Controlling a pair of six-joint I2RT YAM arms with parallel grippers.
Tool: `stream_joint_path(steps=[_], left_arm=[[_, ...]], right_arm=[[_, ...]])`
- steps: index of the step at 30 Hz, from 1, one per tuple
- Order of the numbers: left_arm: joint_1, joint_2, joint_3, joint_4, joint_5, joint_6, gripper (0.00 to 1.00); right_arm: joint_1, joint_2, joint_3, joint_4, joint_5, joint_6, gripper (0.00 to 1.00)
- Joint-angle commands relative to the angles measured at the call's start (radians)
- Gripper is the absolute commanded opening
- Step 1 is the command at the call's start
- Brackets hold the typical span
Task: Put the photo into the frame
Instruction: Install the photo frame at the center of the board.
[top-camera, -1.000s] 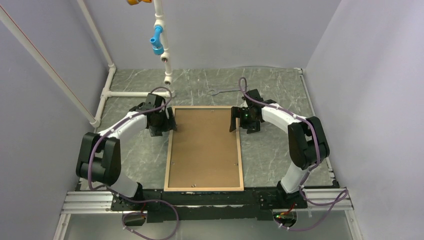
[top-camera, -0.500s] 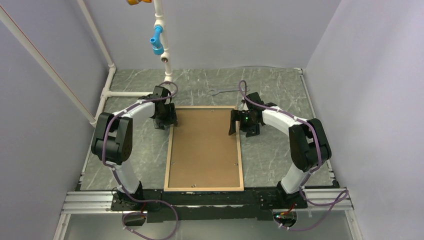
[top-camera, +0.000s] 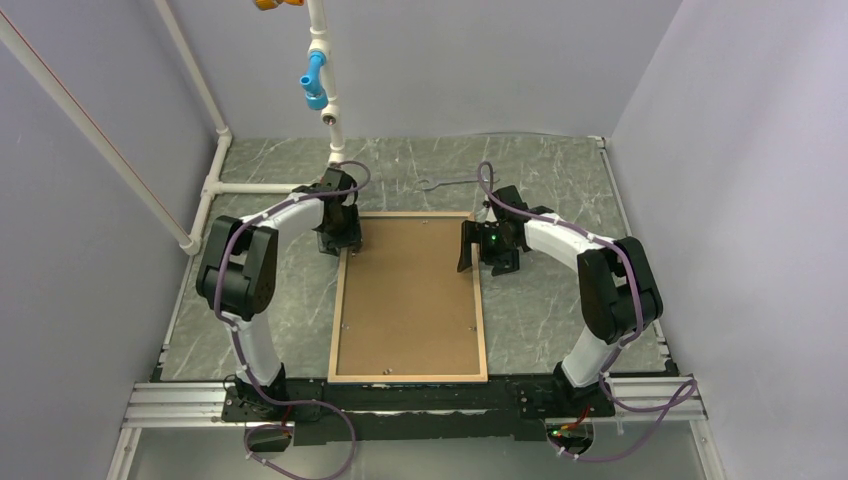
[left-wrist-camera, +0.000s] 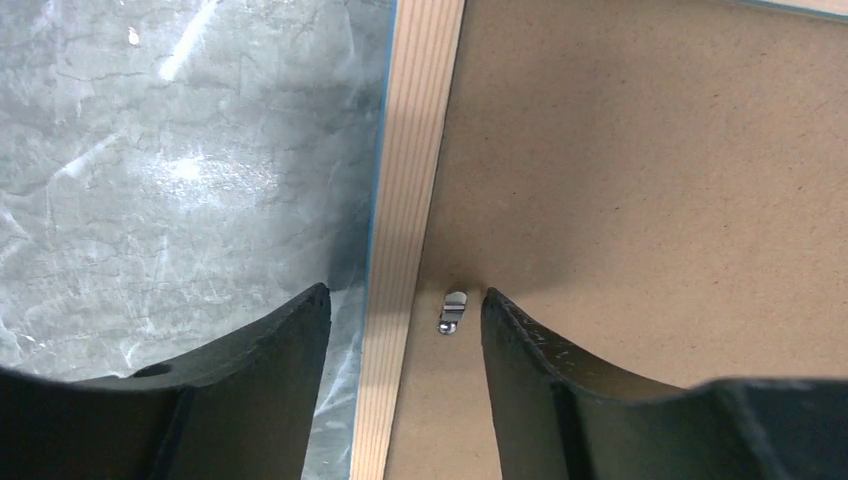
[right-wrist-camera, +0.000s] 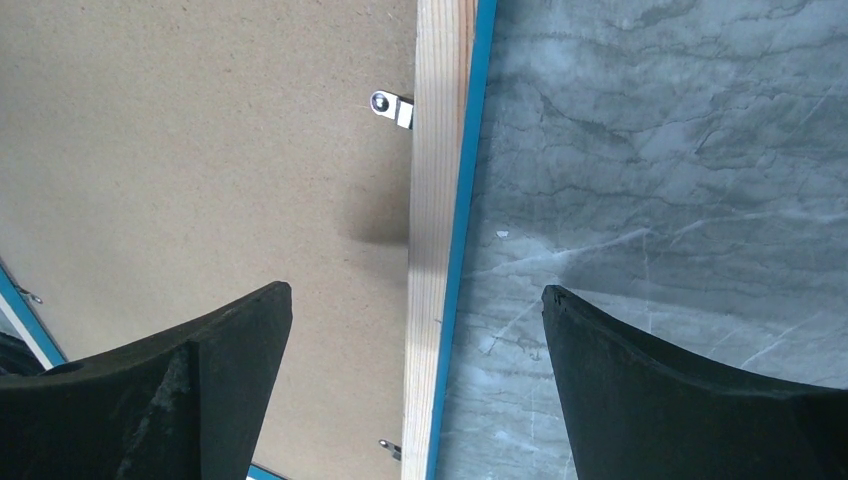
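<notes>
Face down, the frame (left-wrist-camera: 410, 200) has one rail between the left gripper's (left-wrist-camera: 405, 295) half-open, empty fingers, with a metal tab (left-wrist-camera: 452, 311) beside one finger. The right gripper (right-wrist-camera: 415, 292), wide open and empty, straddles the opposite rail. No photo in view; frame likely stiff, light: pinch a rail.

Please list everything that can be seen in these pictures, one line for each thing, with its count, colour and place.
frame: one, tan wood back with blue edge, lying face down mid-table.
backing board: one, brown, inside the frame.
metal tabs: several, silver, along the board's edges.
table: one, grey marbled, under everything.
white pipes: several, at the far left.
blue fitting: one, on the hanging pipe.
wrench: one, grey, beyond the frame.
left gripper: open, black, straddling the frame's left rail.
right gripper: open, black, straddling the right rail.
</notes>
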Motion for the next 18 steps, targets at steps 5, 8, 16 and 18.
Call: stream_joint_path(steps=[5,8,16,18], left_arm=[[-0.005,0.040,0.014,0.002,-0.027,-0.020,0.38],[-0.005,0.036,-0.003,0.017,-0.008,-0.019,0.10],[-0.004,0.005,-0.039,0.061,0.059,-0.017,0.00],[-0.004,-0.016,-0.051,0.068,0.080,-0.021,0.03]], right_arm=[[-0.001,-0.026,-0.008,0.020,-0.001,-0.007,0.97],[-0.001,-0.028,-0.007,0.019,0.001,-0.006,0.97],[-0.003,-0.031,-0.013,0.018,0.000,-0.007,0.98],[-0.003,-0.036,-0.016,0.017,0.001,-0.005,0.98]])
